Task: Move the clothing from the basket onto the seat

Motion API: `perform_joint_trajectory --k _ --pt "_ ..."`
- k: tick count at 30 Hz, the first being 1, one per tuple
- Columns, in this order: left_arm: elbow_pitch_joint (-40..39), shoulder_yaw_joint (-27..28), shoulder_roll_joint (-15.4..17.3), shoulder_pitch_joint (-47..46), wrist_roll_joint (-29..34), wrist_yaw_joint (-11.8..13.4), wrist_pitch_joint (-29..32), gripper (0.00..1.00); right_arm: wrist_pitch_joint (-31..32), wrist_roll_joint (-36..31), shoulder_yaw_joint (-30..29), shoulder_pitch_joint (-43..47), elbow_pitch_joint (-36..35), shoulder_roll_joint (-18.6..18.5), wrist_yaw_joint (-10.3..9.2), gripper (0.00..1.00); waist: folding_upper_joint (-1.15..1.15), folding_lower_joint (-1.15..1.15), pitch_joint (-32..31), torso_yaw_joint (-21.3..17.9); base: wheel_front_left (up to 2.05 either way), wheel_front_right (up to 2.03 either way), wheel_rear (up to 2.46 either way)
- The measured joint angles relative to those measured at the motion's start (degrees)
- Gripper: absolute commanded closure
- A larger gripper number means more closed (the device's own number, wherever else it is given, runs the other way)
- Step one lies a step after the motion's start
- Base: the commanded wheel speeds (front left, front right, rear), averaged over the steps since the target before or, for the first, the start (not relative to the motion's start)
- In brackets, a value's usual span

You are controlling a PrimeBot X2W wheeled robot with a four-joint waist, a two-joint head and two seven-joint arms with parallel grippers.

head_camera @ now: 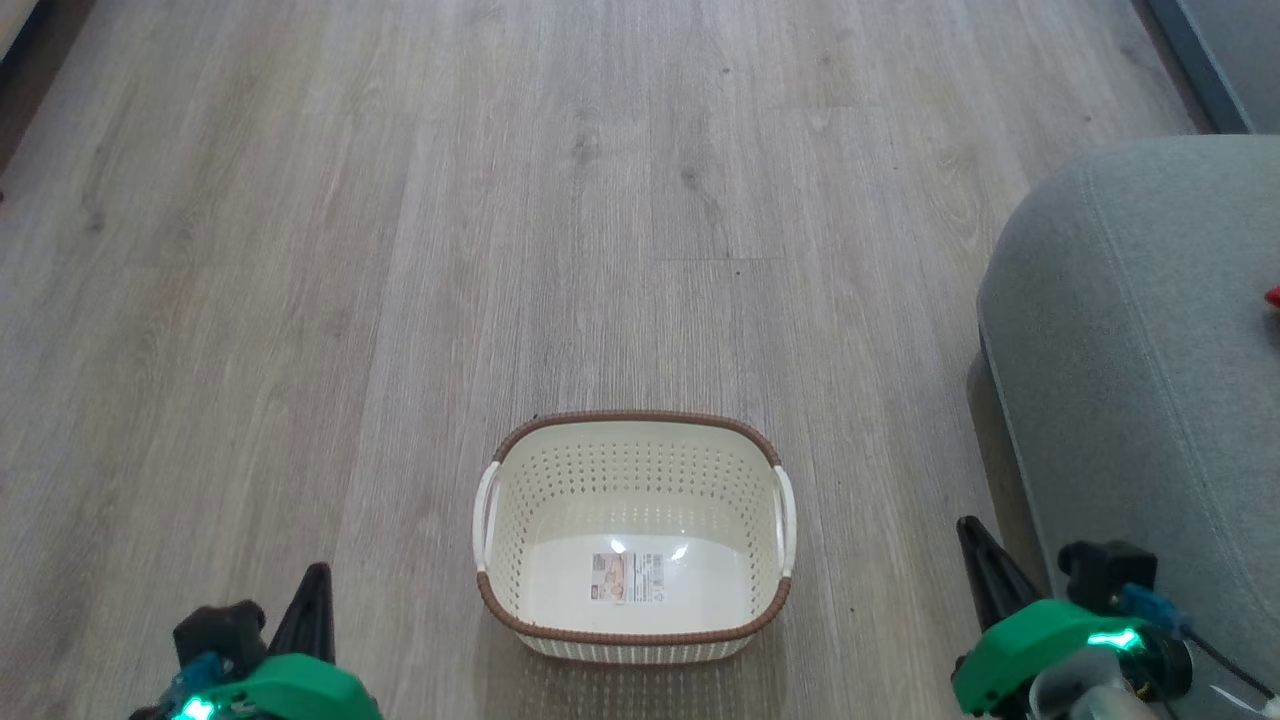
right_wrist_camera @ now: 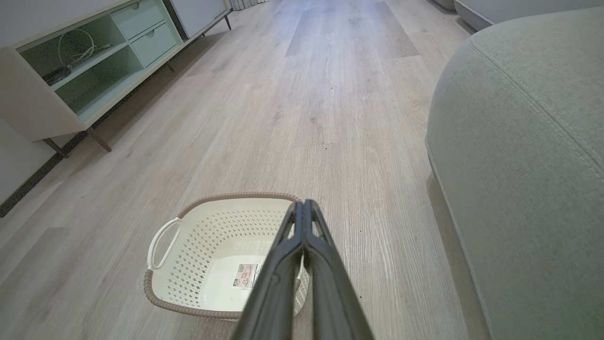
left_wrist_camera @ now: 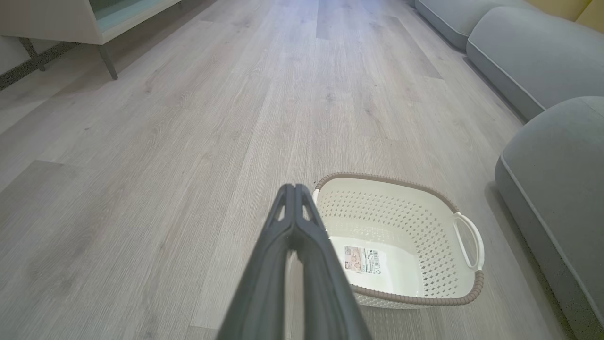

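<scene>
Pale grey-brown wood-look floor [head_camera: 400,250] planks run lengthwise through the room. A white cabinet [right_wrist_camera: 42,108] on thin dark legs [right_wrist_camera: 96,139] stands along one side. Its open mint-green shelves hold a coiled cable [right_wrist_camera: 71,47], with two drawers [right_wrist_camera: 151,42] beside them. Farther grey sofa sections [left_wrist_camera: 528,52] line the other side, with something yellow [left_wrist_camera: 592,14] behind them.

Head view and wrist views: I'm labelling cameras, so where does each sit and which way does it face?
Head view: on the head, facing down at the basket; left pincer and right pincer at bottom corners.
Left wrist view: left arm, along the shut left pincer, basket right of it.
Right wrist view: right arm, along the shut right pincer, basket left of it.
All share basket and seat.
</scene>
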Motion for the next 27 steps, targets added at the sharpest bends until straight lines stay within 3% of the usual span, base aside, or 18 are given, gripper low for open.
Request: perform_joint_trajectory --k 27 --pt "-2.29 0.00 0.00 -0.38 -19.24 -0.57 4.08 1.00 4.53 17.03 -3.15 0.02 -3.59 0.85 0.00 1.00 0.00 0.00 0.28 -0.50 0.00 0.00 0.00"
